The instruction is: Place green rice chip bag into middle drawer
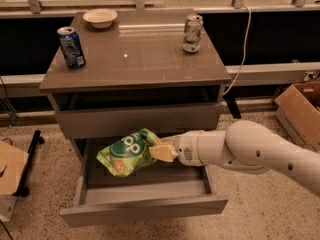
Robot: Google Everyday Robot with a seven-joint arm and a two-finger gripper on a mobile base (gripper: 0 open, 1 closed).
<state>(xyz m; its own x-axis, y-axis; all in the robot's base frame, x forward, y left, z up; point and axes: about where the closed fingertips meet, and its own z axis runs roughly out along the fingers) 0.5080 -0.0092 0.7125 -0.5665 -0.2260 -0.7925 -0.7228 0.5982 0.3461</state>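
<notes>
Camera view: gripper (pixel 162 152) clamped on right end of green rice chip bag (pixel 126 153). Bag hangs over open middle drawer (pixel 145 213), not yet down. Lower straight, release low. Upper drawer front (pixel 135 120) close at bag's 12 o'clock, so mind wrist. On bench (pixel 135 59): blue can (pixel 71 46) at 10, soda can (pixel 192 33) at 1. Neither in way.

gripper (pixel 163 151) holds green rice chip bag (pixel 125 154), now lowered, over the open middle drawer (pixel 145 212).
</notes>
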